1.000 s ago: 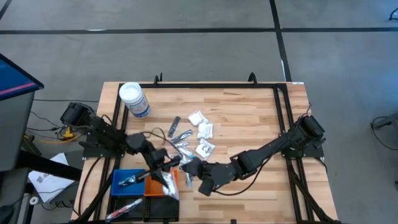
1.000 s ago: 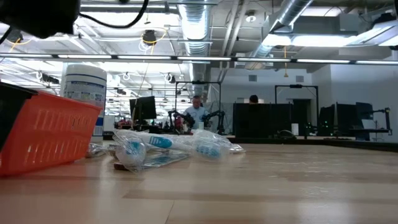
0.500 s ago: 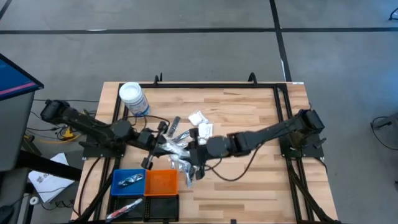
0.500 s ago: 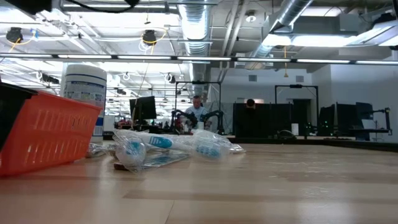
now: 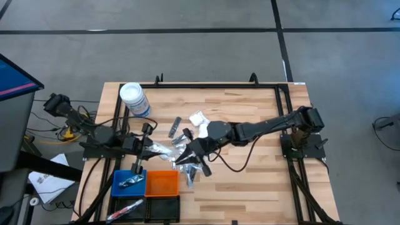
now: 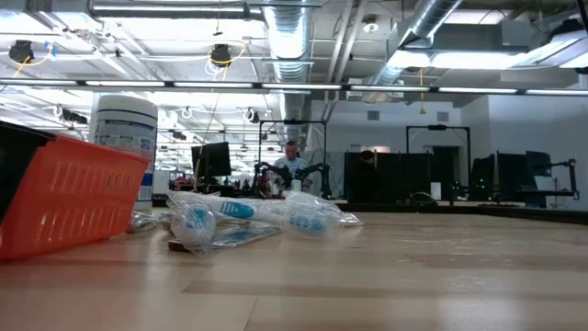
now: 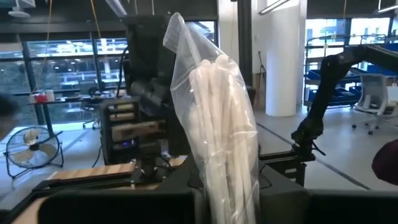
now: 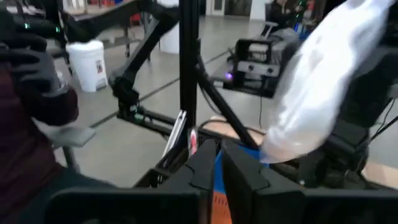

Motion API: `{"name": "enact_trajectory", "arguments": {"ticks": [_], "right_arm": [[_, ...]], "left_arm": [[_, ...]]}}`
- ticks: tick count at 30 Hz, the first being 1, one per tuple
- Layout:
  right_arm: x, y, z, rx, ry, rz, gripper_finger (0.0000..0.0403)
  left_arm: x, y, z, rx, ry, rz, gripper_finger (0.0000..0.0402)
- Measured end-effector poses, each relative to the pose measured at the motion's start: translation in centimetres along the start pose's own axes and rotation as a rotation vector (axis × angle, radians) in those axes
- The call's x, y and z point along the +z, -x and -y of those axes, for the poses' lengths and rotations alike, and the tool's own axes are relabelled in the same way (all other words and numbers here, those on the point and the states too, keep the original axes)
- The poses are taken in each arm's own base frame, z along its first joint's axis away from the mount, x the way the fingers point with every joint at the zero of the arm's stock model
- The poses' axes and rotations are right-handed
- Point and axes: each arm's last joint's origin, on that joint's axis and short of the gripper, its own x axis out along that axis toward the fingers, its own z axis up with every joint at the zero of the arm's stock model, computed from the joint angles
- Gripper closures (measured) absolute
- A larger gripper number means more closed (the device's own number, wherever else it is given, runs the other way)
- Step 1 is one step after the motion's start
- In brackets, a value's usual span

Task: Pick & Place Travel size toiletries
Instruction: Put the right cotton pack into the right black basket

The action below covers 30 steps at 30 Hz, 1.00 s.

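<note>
Plastic-wrapped white packet (image 7: 217, 124) clamped in left gripper (image 5: 145, 150) just far of orange tray (image 5: 162, 183), right gripper (image 5: 190, 157) crowding it, fingers seemingly together on nothing: risks snagging wrapper, tugging packet loose short of tray.

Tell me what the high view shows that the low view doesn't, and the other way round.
Only the high view shows both arms meeting over the table's middle: the left gripper shut on a clear-wrapped packet, the right gripper beside it, plus the blue tray and black tray. Only the low view shows the room behind, with a person at a desk. Both show the white-lidded jar, the orange tray and loose toiletries on the wood.
</note>
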Motion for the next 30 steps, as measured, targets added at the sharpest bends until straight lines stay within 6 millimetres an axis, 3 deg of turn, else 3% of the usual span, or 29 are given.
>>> {"name": "enact_trajectory", "arguments": {"ticks": [9,19,27,30], "right_arm": [[1.0,0.1,0.5,-0.069,0.002,0.101,0.0289],[1.3,0.4,1.1,-0.09,0.005,0.138,0.0173],[1.4,0.5,1.7,-0.103,-0.033,0.164,0.0159],[0.6,-0.6,2.0,-0.103,-0.036,0.213,0.0159]], "left_arm": [[0.2,0.0,0.3,0.064,-0.04,0.01,0.0385],[1.7,0.1,0.0,0.071,-0.096,0.163,0.0385],[1.9,0.3,0.5,0.033,-0.108,0.19,0.0385],[1.6,-0.4,0.2,0.066,-0.117,0.2,0.0385]]}}
